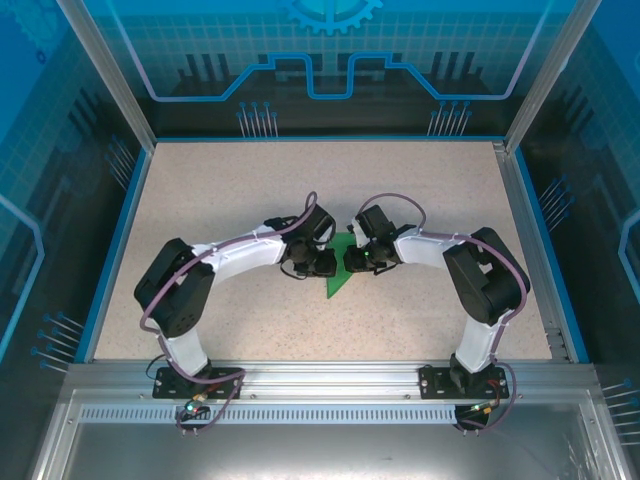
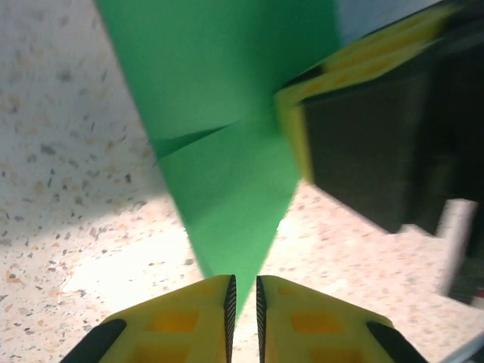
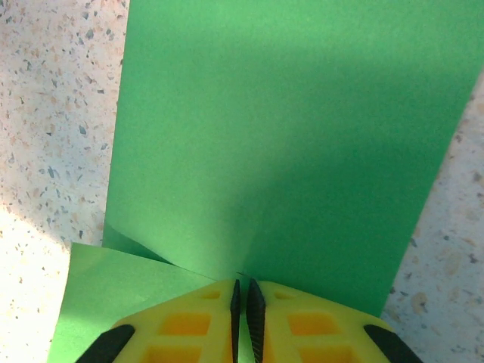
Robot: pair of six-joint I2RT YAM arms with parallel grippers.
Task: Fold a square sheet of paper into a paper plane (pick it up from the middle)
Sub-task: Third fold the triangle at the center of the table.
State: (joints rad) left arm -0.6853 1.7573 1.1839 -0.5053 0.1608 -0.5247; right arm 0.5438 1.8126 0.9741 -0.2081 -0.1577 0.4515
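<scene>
Left gripper (image 1: 322,264) is reaching in from the left with its jaws drawn almost together, leaving a thin slit. In its wrist view the narrow tip of the green paper (image 1: 338,284) is running under the fingertips (image 2: 200,318) and into that slit, face-on to the camera. I cannot tell whether it is being pinched or only pressed. Right gripper (image 1: 353,259) is facing it from just beside, its jaws likewise nearly closed. The paper's broad part is spreading out ahead of it and a folded flap is showing under one finger (image 3: 181,325); whether it is gripping is unclear.

Printed blue panels (image 1: 330,60) on an aluminium frame (image 1: 105,70) are walling in the workspace on three sides. A speckled beige tabletop (image 1: 250,190), edged by a blue rim (image 1: 113,230), is carrying the paper near its middle. A metal rail (image 1: 330,375) along the near edge is holding both arm bases. The left arm (image 1: 180,290) and right arm (image 1: 490,280) are bending inward, closing on the paper from both sides and covering much of it from above. Purple cables (image 1: 305,205) are looping over the wrists. From above, the paper's uncovered part is pointing toward the near left. In the left wrist view, the right gripper's yellow-and-black finger is touching the paper's edge and blocking the view beyond it.
</scene>
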